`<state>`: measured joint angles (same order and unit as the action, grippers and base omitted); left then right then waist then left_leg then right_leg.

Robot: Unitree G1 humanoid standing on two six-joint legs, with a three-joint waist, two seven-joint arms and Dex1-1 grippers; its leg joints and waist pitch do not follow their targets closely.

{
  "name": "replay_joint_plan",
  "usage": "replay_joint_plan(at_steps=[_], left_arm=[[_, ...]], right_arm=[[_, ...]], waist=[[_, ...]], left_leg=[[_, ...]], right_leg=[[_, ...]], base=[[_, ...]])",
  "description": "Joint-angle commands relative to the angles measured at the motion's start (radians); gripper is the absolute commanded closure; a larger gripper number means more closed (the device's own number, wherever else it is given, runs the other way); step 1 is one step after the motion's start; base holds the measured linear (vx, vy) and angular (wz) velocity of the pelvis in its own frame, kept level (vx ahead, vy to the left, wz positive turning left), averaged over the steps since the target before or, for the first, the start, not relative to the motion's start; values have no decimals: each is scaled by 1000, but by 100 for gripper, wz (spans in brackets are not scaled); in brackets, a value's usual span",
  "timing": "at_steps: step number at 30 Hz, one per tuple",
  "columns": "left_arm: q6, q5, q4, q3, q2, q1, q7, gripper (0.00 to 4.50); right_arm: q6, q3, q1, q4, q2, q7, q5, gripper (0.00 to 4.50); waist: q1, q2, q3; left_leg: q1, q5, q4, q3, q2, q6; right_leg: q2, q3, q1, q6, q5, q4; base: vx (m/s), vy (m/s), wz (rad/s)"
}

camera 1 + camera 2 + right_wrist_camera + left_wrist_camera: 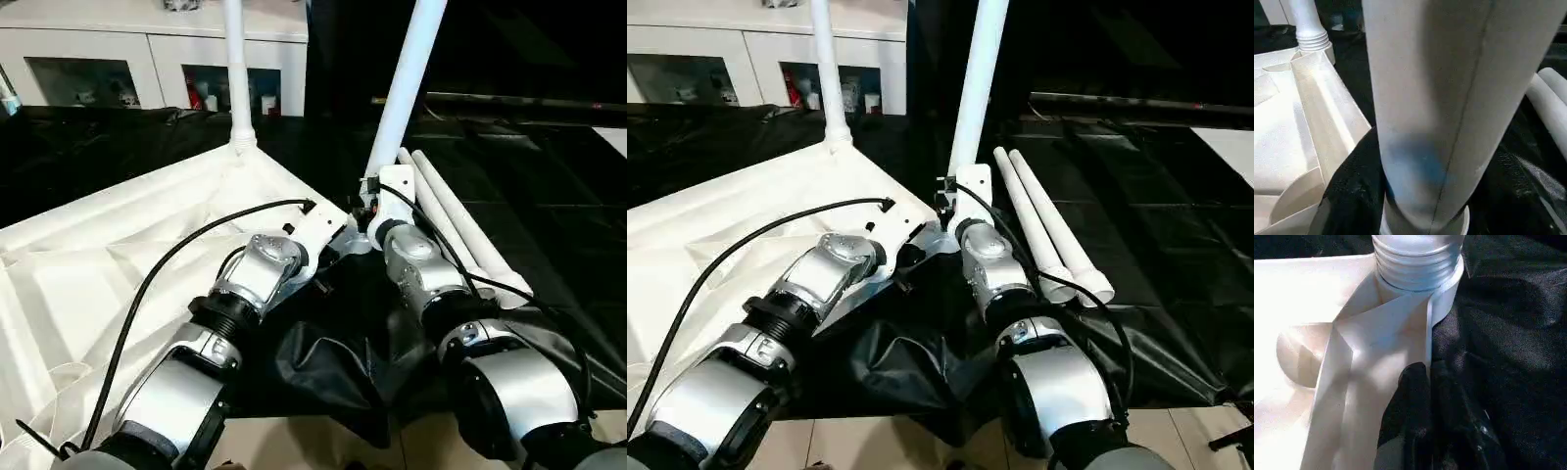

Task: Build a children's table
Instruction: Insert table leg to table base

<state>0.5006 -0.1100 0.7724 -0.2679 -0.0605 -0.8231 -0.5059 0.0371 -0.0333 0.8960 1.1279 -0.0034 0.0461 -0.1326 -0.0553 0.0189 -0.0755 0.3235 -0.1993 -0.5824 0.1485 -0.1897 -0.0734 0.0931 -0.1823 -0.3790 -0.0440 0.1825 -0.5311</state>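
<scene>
The white tabletop lies upside down on black cloth, its ribbed underside showing. One white leg stands upright in the far corner socket. A second leg leans in the near right corner socket, its threaded end seated there. My right gripper is shut on this leg low down, and a black finger shows beside the tube. My left gripper is shut on the tabletop's rim just below that socket. Two loose legs lie side by side on the cloth to the right.
A white cabinet with glass doors stands at the back left. Black cloth covers the work surface and bunches up under my forearms. Light floor shows at the near edge. A thin bar lies across the back right.
</scene>
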Motion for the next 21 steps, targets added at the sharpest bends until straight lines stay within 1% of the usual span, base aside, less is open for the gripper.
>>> replay_joint_plan(at_steps=[1,2,3,4,5,6,7,8,9,10,11,12,13,14,15,16,17,18,19,20,21], left_arm=[[-14,-9,-3,40,-26,-44,55,450],[-16,-9,-7,37,-28,-41,49,450],[-16,-9,-7,37,-28,-41,49,450],[-15,-8,-10,37,-28,-39,49,450],[-14,-8,-13,38,-29,-37,49,450],[-14,-8,-17,37,-31,-33,46,450],[-14,-8,-17,37,-31,-33,45,450],[-14,-7,-20,37,-32,-31,44,450],[-15,-6,-22,36,-33,-29,40,450],[-15,-5,-26,34,-35,-27,34,450],[-15,-5,-30,32,-36,-26,29,450],[-24,-2,-40,27,-39,-21,11,450],[-30,1,-46,23,-41,-18,-1,450],[-68,2,-74,1,-57,-3,-57,450],[-74,9,-86,-2,-65,3,-81,450],[-65,13,-97,-5,-72,8,-98,450],[-84,12,-115,-16,-91,18,-128,450],[-84,12,-115,-16,-91,18,-128,450],[-97,11,-122,-21,-100,23,-142,450],[-114,15,-162,-38,-143,45,-210,450],[-136,19,-181,-44,-166,57,-247,450]], right_arm=[[-63,-6,-64,102,2,3,7,264],[-67,-5,-62,104,1,9,9,264],[-67,-5,-62,104,1,9,9,264],[-70,-3,-60,105,-1,9,15,264],[-72,-1,-59,106,-3,10,19,264],[-74,-3,-57,108,-5,13,24,264],[-74,-3,-57,109,-5,14,25,264],[-74,-3,-57,109,-5,15,27,264],[-74,-5,-55,111,-6,17,29,264],[-75,-5,-52,112,-7,21,31,264],[-76,-5,-51,112,-7,26,31,264],[-74,-6,-48,111,-7,44,29,264],[-73,-6,-47,110,-7,57,27,264],[-70,6,-43,100,-12,115,33,264],[-68,12,-42,94,-16,140,37,264],[-66,18,-42,90,-20,167,41,264],[-64,30,-44,79,-30,214,46,264],[-64,30,-44,79,-30,214,46,264],[-64,34,-45,75,-34,233,48,264],[-63,59,-58,46,-61,348,56,264],[-68,72,-68,29,-76,408,58,264]], waist=[[13,-18,50],[13,-18,50],[12,-19,51],[11,-19,49],[12,-19,47],[12,-16,47],[13,-14,47],[15,-14,45],[15,-16,45],[16,-17,45],[16,-22,43],[14,-22,42],[5,-29,42],[-5,-17,37],[-10,-12,36],[-3,24,35],[-14,26,44],[-23,22,55],[-29,4,59],[-29,-3,64],[-28,-5,65]], left_leg=[[-26,-589,82,-26,-52,8],[-25,-607,89,-27,-59,9],[-24,-616,92,-29,-61,9],[-21,-635,100,-29,-66,7],[-25,-647,100,-28,-63,3],[-27,-643,98,-26,-60,3],[-31,-626,90,-24,-54,4],[-33,-611,84,-23,-49,5],[-34,-609,84,-23,-50,6],[-31,-616,87,-25,-54,8],[-24,-658,101,-29,-68,7],[-16,-686,114,-31,-77,6],[2,-747,147,-32,-98,-1],[10,-781,171,-24,-100,-5],[-20,-769,150,-9,-78,-13],[-83,-568,40,9,2,-3],[-31,-325,16,13,15,37],[20,-247,47,1,0,51],[30,-214,72,-13,-26,38],[21,-242,85,-25,-49,20],[19,-260,88,-23,-54,18]], right_leg=[[83,29,25,41,592,107],[81,30,28,42,574,102],[80,34,30,39,563,96],[79,41,32,31,549,88],[80,42,27,26,560,89],[82,40,25,28,572,94],[86,35,21,34,602,103],[87,27,19,47,630,114],[87,24,20,52,636,117],[83,22,23,59,630,115],[76,25,32,56,602,97],[71,34,39,49,575,78],[62,62,54,13,484,16],[54,88,51,-9,452,-14],[60,93,17,-17,523,21],[100,65,-58,26,807,139],[134,69,4,82,889,140],[135,82,55,89,823,107],[115,71,51,93,718,102],[107,69,44,43,564,84],[99,71,42,13,502,78]], base=[[0,0,0],[0,0,0],[0,0,0],[0,0,0],[0,0,0],[0,0,0],[0,0,0],[0,0,0],[0,0,0],[0,0,0],[0,0,0],[0,0,0],[0,0,0],[0,0,0],[27,-63,15],[90,-59,-3],[90,-59,-3],[81,-17,-28],[0,0,0],[62,-7,-20],[0,0,0]])
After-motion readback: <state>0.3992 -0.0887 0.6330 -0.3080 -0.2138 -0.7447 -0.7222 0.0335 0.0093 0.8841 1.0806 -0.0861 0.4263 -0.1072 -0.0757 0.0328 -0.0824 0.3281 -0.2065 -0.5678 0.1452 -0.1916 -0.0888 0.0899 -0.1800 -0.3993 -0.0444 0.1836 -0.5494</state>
